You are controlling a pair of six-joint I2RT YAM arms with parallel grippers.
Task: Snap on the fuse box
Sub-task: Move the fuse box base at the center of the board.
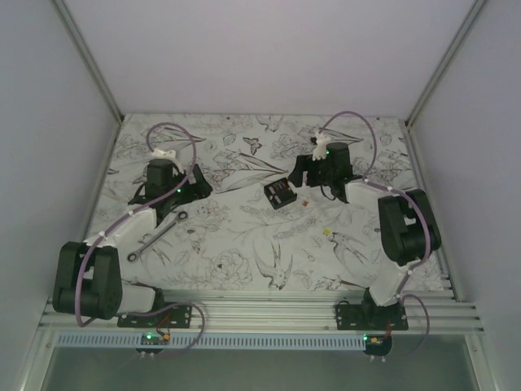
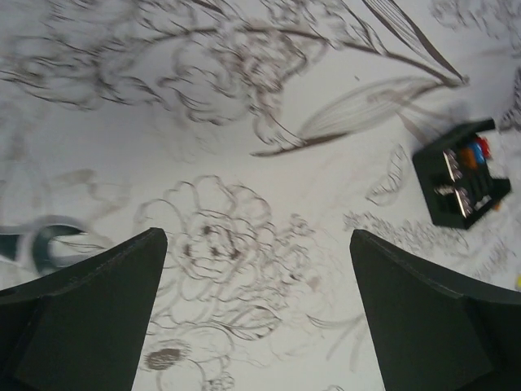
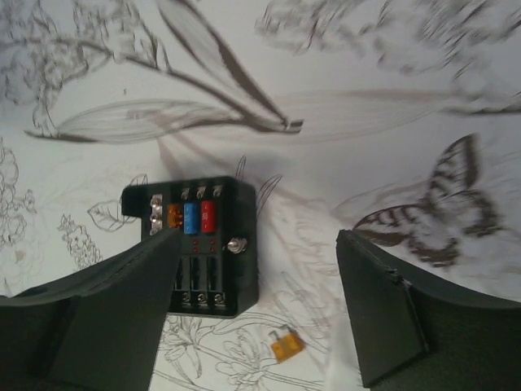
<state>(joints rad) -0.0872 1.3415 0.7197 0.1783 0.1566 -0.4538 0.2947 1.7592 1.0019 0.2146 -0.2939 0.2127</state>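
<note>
The fuse box (image 1: 279,194) is a small black square box lying flat on the patterned table, with orange, blue and red fuses in its face. In the right wrist view the fuse box (image 3: 220,220) lies under and beside my left finger, which covers its near left corner. My right gripper (image 3: 256,240) hangs above it, open, with part of the box and a loose orange fuse showing between the jaws; the right gripper (image 1: 303,181) sits just right of the box from above. My left gripper (image 2: 256,236) is open over bare table, and the fuse box (image 2: 461,183) lies far off to its right. From above, the left gripper (image 1: 199,186) is well left of the box.
A loose orange fuse (image 3: 286,346) lies on the table just near-right of the box. A metal wrench (image 1: 159,236) lies by the left arm, and its end (image 2: 49,244) shows beside my left finger. A tiny yellow bit (image 1: 327,232) lies right of centre. Walls enclose the table.
</note>
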